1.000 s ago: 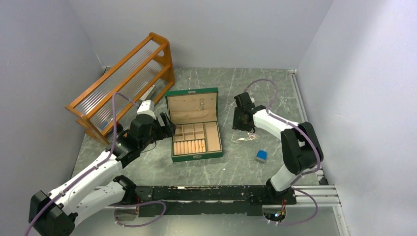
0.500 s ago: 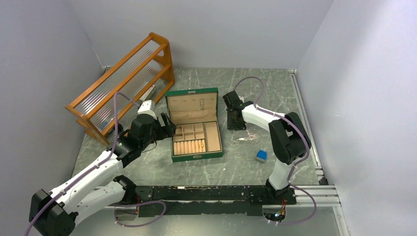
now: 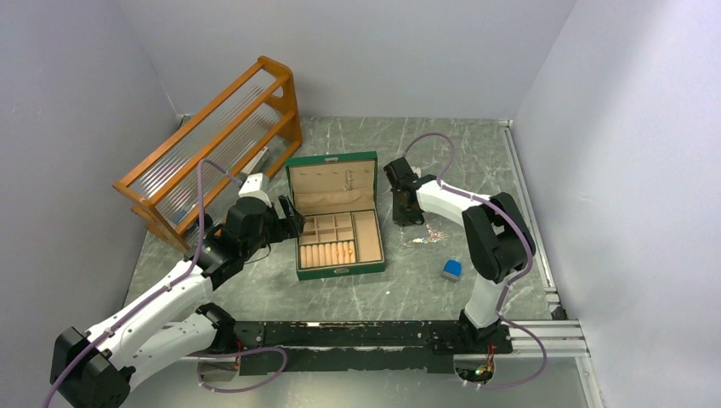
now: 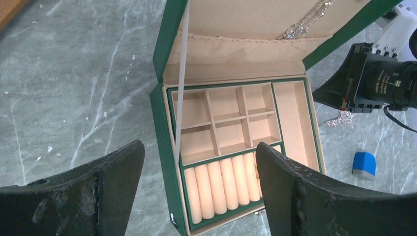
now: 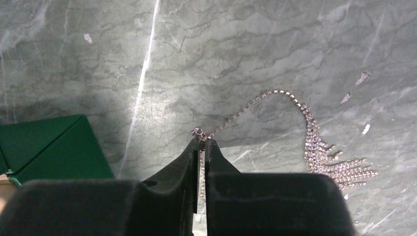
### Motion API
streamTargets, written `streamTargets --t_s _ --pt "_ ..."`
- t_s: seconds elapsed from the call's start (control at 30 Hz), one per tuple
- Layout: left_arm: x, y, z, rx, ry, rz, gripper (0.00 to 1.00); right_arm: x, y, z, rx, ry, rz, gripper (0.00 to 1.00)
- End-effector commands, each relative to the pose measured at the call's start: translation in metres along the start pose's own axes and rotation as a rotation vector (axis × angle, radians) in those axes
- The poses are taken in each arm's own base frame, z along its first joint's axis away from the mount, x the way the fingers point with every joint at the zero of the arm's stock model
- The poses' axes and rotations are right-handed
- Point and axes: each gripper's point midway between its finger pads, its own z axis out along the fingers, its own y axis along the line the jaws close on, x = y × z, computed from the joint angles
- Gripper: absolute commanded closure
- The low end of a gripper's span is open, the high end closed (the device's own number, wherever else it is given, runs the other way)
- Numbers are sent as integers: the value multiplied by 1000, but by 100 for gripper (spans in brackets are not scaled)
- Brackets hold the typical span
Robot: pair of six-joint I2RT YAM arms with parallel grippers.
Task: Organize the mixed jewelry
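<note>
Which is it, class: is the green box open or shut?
Open. The lid of the green box stands raised at the back; the left wrist view shows its beige compartments.

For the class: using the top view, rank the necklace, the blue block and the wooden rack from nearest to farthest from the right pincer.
1. The necklace: its chain is pinched in the right pincer, and the rest trails off to the right.
2. The blue block: to the right, lower in the view towards the arm bases.
3. The rack: far off at the back left.
</note>
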Motion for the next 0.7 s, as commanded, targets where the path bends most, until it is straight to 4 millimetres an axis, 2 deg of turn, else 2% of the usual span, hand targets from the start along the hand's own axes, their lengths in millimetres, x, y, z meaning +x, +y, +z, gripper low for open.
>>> streamTargets --t_s 0.0,0.03,0.23,0.67 --pt "-7 -13 -3 72 -12 14 13 14 -7 14 35 42 -3 97" --pt "-7 -17 -4 94 -10 18 13 14 -8 13 37 33 4 100" --pt "-6 -48 -5 243 29 64 17 -2 -5 -5 0 -70 72 100" --pt "4 -91 7 411 99 28 25 -23 -2 -50 -137 -274 213 100"
